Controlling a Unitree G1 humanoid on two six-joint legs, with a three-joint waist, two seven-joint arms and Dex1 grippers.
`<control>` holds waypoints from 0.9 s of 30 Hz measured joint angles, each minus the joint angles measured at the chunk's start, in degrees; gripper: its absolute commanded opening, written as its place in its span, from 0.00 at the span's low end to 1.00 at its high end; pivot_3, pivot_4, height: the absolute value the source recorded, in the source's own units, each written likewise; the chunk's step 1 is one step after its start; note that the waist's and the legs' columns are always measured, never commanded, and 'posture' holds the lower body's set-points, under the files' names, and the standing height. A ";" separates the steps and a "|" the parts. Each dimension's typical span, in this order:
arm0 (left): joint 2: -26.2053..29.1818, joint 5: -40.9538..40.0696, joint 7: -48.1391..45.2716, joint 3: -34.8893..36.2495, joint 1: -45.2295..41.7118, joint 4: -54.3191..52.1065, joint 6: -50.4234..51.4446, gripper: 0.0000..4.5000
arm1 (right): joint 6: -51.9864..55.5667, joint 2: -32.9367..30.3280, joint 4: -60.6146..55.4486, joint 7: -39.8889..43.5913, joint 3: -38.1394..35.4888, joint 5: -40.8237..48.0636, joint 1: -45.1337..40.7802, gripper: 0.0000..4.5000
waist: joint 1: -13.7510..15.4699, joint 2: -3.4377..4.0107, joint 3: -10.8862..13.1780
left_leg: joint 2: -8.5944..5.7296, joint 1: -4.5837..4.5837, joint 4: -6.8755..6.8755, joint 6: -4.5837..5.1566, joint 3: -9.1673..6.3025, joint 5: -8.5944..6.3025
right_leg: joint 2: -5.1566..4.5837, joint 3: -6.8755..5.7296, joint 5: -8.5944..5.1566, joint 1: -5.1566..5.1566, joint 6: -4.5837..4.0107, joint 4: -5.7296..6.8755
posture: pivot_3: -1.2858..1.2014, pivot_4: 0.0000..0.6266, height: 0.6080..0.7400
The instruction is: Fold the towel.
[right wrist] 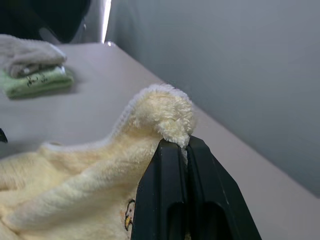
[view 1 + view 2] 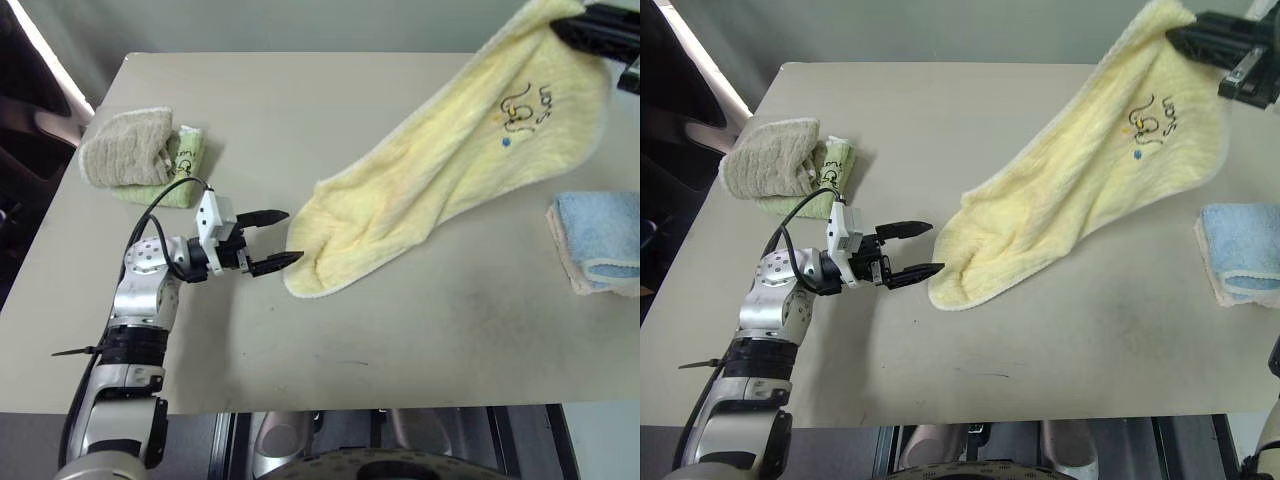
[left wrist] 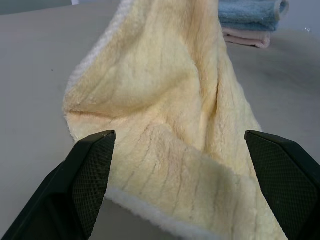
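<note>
Towel [image 2: 450,170] corner pinched in right gripper [image 2: 1188,38] at 1 o'clock; left gripper [image 2: 283,239] gapes by its low end.

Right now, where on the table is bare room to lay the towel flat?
The widest bare patch is the far table, between the stacked towels and the hanging towel. The near edge is also bare. It is crowded near the blue towel.

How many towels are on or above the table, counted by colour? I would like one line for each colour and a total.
Pale yellow towel: 1
Beige-brown towel: 1
Light green towel: 1
Light blue towel: 1
Pink towel: 1
Total: 5 towels
</note>
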 measured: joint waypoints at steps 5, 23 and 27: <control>-2.49 0.40 -0.37 -0.01 -3.33 5.07 -2.79 1.00 | -1.92 -0.70 -0.26 0.34 -0.46 2.05 -4.94 0.01 | 0.13 -0.01 -0.01 | 0.00 -0.08 0.08 0.03 -0.04 0.03 | 0.00 -0.01 0.04 0.01 0.07 -0.02 | 0.52 0.24 0.95; -15.04 1.65 -0.15 2.02 -24.59 29.71 -10.88 1.00 | -6.99 -1.07 -3.69 8.99 -2.22 13.69 -5.65 0.01 | 0.35 -0.01 0.00 | -0.06 -0.34 0.25 0.09 0.02 0.44 | -0.05 0.03 0.49 -0.05 0.83 -0.06 | 0.52 0.24 0.95; -14.70 3.88 -4.13 0.90 -26.12 33.06 -13.34 1.00 | -7.01 -1.21 -3.73 9.77 -1.49 14.13 -5.70 0.01 | 0.34 -0.01 -0.01 | -0.06 -0.34 0.25 0.09 0.04 0.44 | -0.05 0.04 0.49 -0.07 0.85 -0.06 | 0.52 0.24 0.95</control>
